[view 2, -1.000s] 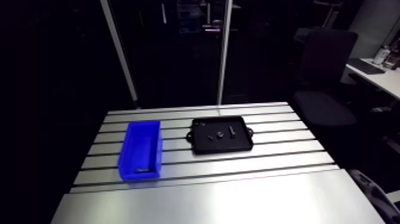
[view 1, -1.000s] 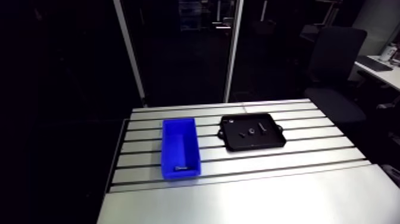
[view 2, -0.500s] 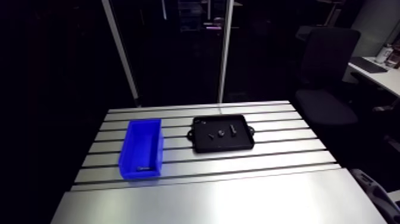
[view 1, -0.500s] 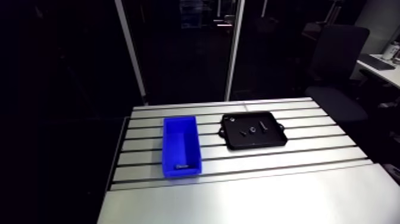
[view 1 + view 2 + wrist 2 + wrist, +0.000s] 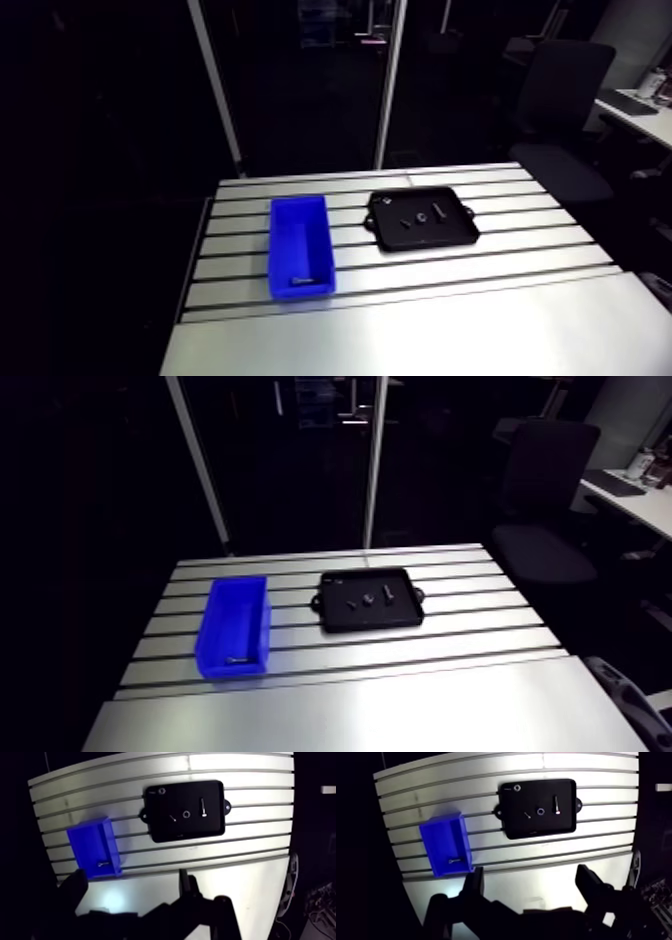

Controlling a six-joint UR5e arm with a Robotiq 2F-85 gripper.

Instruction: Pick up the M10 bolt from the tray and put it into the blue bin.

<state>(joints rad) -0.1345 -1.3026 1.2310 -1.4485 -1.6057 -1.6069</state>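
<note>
Table (image 5: pixel 450 320): slotted aluminium over its far part, a smooth plate along its near edge. It carries a tray and a bin.
Tray (image 5: pixel 538 834): black and shallow, with a tab on its left and right edges. It sits about mid-width on the slotted part, toward the table's far edge.
Blue bin (image 5: pixel 436 839): open-topped, standing left of the tray and apart from it, toward the table's left edge, with its long side running far to near.
Gripper (image 5: pixel 530 874): released. In the wrist view the fingers (image 5: pixel 474 887) stand wide apart with nothing between them, high above the table's near part.
Tray bolt (image 5: pixel 555 804): lies flat on the tray floor toward the tray's right edge, with its shank running far to near. It is well ahead of the gripper and within the span of the fingers, and nothing touches it.
Bin bolt (image 5: pixel 454 860): lies crosswise on the bin floor at the bin's near end. It is ahead of the gripper, just outside the finger on that side and well apart from it.
M10 identity: two bolts are in view. Their marking and thread size are too small to read, so I cannot tell which is the M10.
Ring (image 5: pixel 540 811): near the tray's centre, beside the tray bolt and not touching it.
Small screw (image 5: pixel 527 815): just left of the ring, lying at a slant.
Nut (image 5: pixel 517 788): in the tray's far left corner.
</note>
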